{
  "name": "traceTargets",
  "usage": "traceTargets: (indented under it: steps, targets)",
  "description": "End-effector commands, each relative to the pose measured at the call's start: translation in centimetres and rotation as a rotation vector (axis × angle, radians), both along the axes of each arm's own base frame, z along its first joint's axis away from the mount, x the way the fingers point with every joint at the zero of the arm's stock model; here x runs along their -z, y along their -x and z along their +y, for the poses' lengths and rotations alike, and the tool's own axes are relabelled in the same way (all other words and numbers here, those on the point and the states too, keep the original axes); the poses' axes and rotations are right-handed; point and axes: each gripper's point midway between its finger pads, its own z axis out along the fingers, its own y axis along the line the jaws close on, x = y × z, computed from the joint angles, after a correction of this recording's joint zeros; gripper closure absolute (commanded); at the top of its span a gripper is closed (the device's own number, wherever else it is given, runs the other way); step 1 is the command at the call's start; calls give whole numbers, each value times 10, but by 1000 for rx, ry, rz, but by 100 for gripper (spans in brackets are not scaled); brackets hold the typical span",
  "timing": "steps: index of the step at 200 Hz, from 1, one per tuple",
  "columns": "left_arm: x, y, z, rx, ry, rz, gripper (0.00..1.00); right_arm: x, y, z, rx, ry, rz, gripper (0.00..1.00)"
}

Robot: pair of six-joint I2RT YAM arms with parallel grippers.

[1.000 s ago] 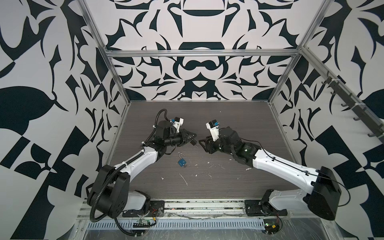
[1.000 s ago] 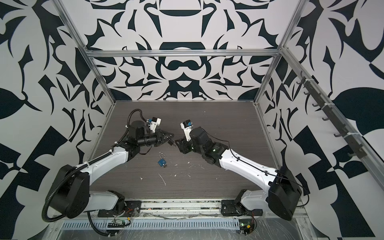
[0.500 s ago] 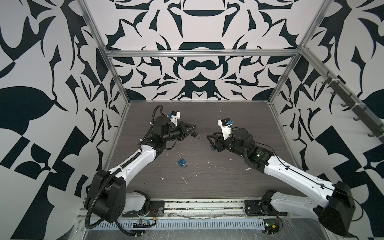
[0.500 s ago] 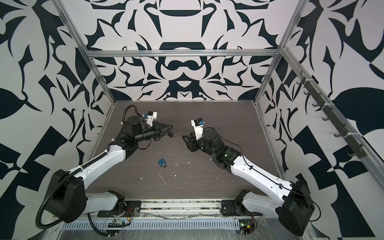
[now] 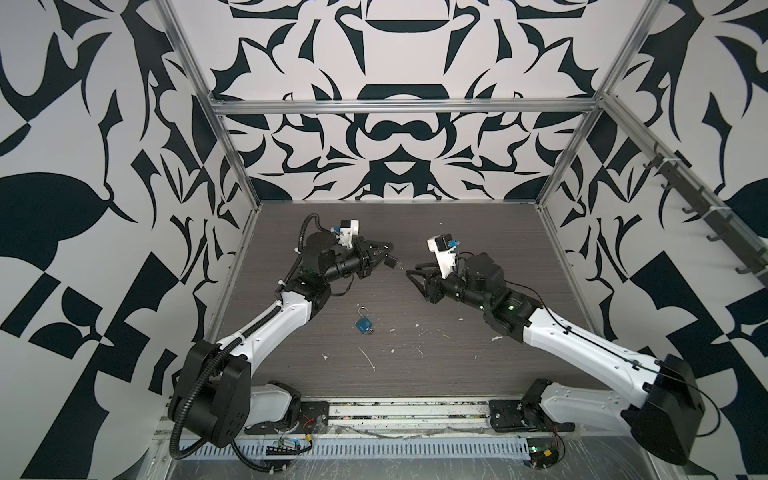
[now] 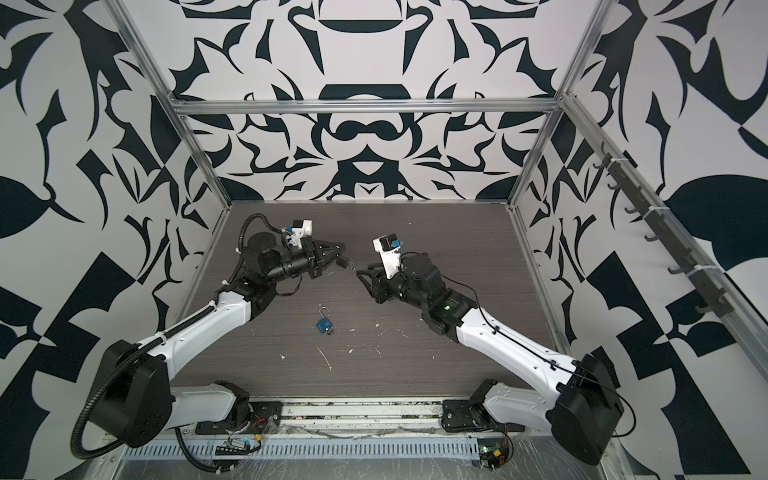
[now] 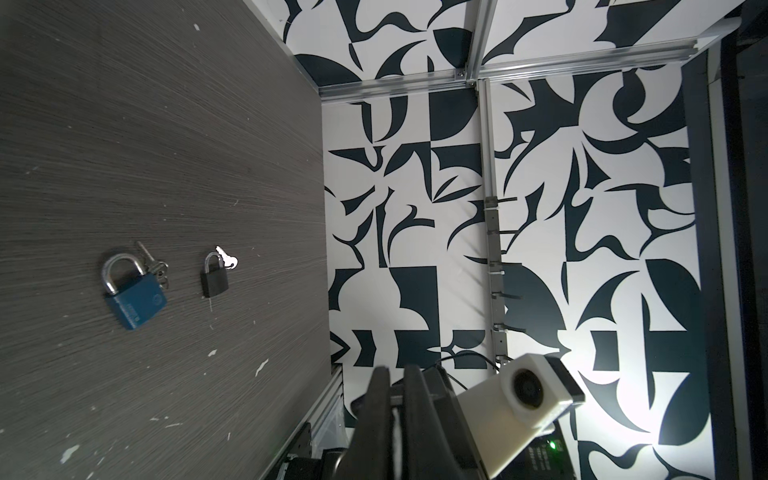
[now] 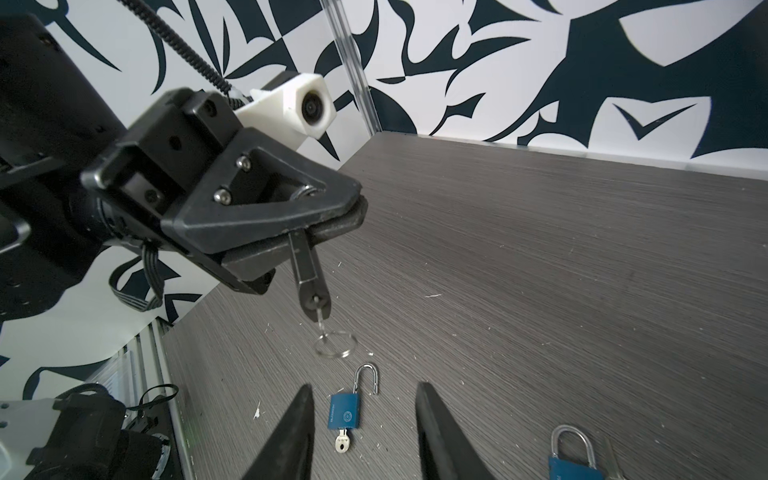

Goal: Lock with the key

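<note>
**State.** The left gripper (image 5: 384, 254) is clamped on the top end of a small black padlock (image 8: 308, 272), held clear of the table (image 5: 457, 365). The shackle is hidden in the jaws, so I cannot tell whether it is locked. A key (image 8: 319, 316) sits in the lower end, with a key ring (image 8: 336, 343) dangling from it. The right gripper (image 8: 363, 390) faces it, near but apart, fingers spread with nothing between them.

**Risks (judgement).**
- The padlock is held by one end only. A sideways push on the key would likely swivel it in the pads or knock it loose.
- The loose ring may meet a finger first. The pinch would then land on the ring rather than the key head, and the turn would fail or drag the key out.
- In the right wrist view the spread fingers frame a blue padlock (image 8: 345, 410) lying on the table, shackle open and its own key in. It is a possible wrong target.

**Views.**
- Only the right wrist view resolves the key and ring. In both top views they are a glint beside the left gripper.
- Only the left wrist view shows the whole of a second blue padlock (image 7: 134, 293), beside a second black padlock (image 7: 214, 277) with a silver key (image 7: 227, 261), on the table near the wall. It does not show the held one.
- The top views alone show the gap between the grippers.
</note>
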Motion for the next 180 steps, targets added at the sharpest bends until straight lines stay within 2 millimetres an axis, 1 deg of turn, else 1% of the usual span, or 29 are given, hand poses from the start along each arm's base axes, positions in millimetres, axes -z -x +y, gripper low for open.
traceTargets:
  steps: [1, 50, 107, 120, 135, 162, 180]
  targets:
    - [-11, 9, -2, 40, 48, -15, 100, -41, -1, 14, -55, -87, -87, 58]
    - [-13, 11, -3, 52, 59, -16, 100, -55, -5, 25, -82, -123, -104, 58]
    - [-13, 10, -5, 66, 78, -14, 100, -57, -10, 33, -94, -143, -90, 59]
    - [-13, 10, -6, 70, 79, -13, 100, -59, -11, 34, -94, -148, -92, 61]
    - [-12, 10, -6, 71, 82, -12, 100, -60, -12, 36, -98, -149, -89, 67]
    - [-12, 10, -7, 74, 82, -12, 100, -59, -13, 40, -110, -153, -79, 73]
    - [-11, 9, -7, 72, 83, -10, 100, -56, -13, 43, -118, -150, -64, 73]
